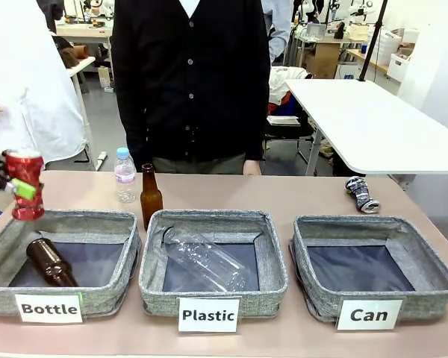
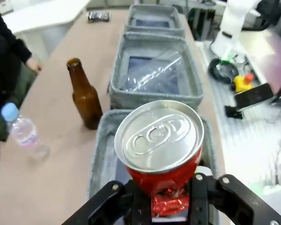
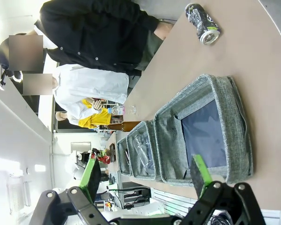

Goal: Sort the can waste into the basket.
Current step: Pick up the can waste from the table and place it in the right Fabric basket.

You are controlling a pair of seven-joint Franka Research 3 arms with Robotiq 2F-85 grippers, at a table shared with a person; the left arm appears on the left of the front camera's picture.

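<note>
At nine o'clock in the front view the left gripper (image 1: pixel 15 186) is clamped on the red can (image 1: pixel 24 183), which is held upright in the air over the far-left corner of the basket labelled "Bottle" (image 1: pixel 67 220). In the left wrist view the black fingers (image 2: pixel 136 206) press the can's crumpled red body from both sides, and its silver lid (image 2: pixel 159 136) faces the camera. Inside the "Bottle" basket a brown glass bottle (image 1: pixel 48 261) lies on its side against the left wall. At about one o'clock from that basket, on the tan table (image 1: pixel 284 194), a small clear water bottle (image 1: pixel 125 175) with a blue cap stands upright. Just to its right an upright brown bottle (image 1: pixel 150 195) stands beside the far-left corner of the middle basket. That basket, labelled "Plastic" (image 1: pixel 209 216), holds a clear plastic bottle (image 1: pixel 205 259) lying slantwise across its dark base. At four o'clock in the front view sits the "Can" basket (image 1: pixel 358 221), its dark base showing. The silver can (image 1: pixel 362 195) with dark print lies on its side on the table at twelve o'clock from that basket, near its far rim but apart from it. In the right wrist view the right gripper (image 3: pixel 145 176) has its green-padded fingers (image 3: pixel 200 173) spread wide apart, with the "Can" basket beyond them and the silver can farther off at one o'clock. A person in a dark cardigan (image 1: pixel 187 74) stands at the table's far edge.
</note>
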